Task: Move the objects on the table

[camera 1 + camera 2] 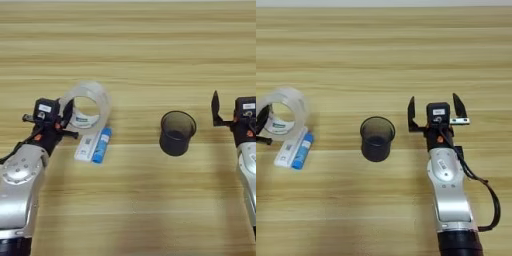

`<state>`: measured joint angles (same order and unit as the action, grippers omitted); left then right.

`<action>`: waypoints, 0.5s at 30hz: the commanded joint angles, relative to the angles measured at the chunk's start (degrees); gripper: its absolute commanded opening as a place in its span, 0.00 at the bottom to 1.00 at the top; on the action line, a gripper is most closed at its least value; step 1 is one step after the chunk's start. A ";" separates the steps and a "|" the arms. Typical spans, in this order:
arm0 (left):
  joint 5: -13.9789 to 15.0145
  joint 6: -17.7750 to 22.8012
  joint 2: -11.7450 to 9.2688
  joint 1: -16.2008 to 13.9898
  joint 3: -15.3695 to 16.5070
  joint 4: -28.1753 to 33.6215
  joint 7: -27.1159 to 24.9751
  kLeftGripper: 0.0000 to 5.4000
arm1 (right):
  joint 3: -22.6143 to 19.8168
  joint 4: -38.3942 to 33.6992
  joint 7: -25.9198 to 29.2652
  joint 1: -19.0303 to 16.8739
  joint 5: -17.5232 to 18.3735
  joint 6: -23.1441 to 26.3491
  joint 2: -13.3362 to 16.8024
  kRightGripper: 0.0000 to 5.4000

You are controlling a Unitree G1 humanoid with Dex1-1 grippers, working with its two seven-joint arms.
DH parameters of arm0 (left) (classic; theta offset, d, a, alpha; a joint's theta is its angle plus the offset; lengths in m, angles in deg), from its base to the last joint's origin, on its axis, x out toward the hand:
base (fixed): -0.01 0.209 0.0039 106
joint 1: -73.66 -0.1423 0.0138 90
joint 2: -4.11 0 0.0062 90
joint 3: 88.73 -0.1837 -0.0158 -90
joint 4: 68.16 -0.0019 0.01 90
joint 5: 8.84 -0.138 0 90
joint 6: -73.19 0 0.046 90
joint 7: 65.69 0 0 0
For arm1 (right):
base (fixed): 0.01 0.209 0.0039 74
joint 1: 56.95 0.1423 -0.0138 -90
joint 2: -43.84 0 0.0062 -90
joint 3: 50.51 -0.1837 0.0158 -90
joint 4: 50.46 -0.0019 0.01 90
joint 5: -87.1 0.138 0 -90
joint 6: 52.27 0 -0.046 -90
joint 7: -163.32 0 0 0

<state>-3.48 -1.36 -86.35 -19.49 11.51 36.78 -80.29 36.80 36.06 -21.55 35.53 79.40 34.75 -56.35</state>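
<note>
My left gripper [68, 120] is at the left of the table [130, 60], shut on the near rim of a clear tape ring [98, 98]. The ring is tilted up on edge, with its white-and-green label showing inside. The ring [297, 106] reaches the left edge of the right eye view. Right of centre, my right gripper [435, 111] stands open with nothing between its black fingers [411, 113]. It is a short way right of a dark cup [376, 138].
A blue-and-white stick [95, 145] lies flat on the wood just below the tape ring. The dark cup [176, 132] stands upright between the two arms. My right arm's grey forearm [448, 195] runs down to the bottom edge.
</note>
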 commanded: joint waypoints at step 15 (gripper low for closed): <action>-1.61 -4.24 -9.07 -2.18 5.65 -13.09 -3.90 0.19 | 0.13 -1.18 -0.32 -0.34 0.03 0.84 -0.82 1.00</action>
<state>-4.29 -3.90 -93.74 -22.07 17.08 25.67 -83.84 36.79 35.63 -21.56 35.41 79.44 34.76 -56.60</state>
